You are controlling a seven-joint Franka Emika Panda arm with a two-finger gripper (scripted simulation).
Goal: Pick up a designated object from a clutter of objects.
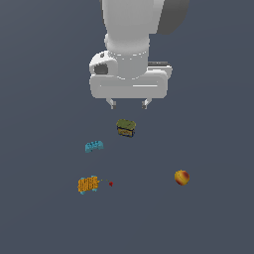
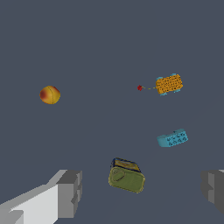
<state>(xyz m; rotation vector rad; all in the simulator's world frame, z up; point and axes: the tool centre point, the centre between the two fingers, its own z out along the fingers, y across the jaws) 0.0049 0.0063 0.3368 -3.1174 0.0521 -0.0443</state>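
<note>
The small cyan studded brick (image 1: pixel 94 146) lies on the grey floor, towards the exterior view's left of the olive-green box (image 1: pixel 126 127). It also shows in the wrist view (image 2: pixel 173 138), beside the box (image 2: pixel 126 176). My gripper (image 1: pixel 128 104) hangs above the scene, above and behind the box, well apart from the brick. Its two fingers (image 2: pixel 70 192) stand wide apart, open and empty.
An orange studded block with cyan edges (image 1: pixel 88 184) lies nearer the front on the exterior view's left, with a tiny red bit (image 1: pixel 110 183) beside it. A red-yellow ball (image 1: pixel 181 177) sits on the exterior view's right. The floor is plain dark grey.
</note>
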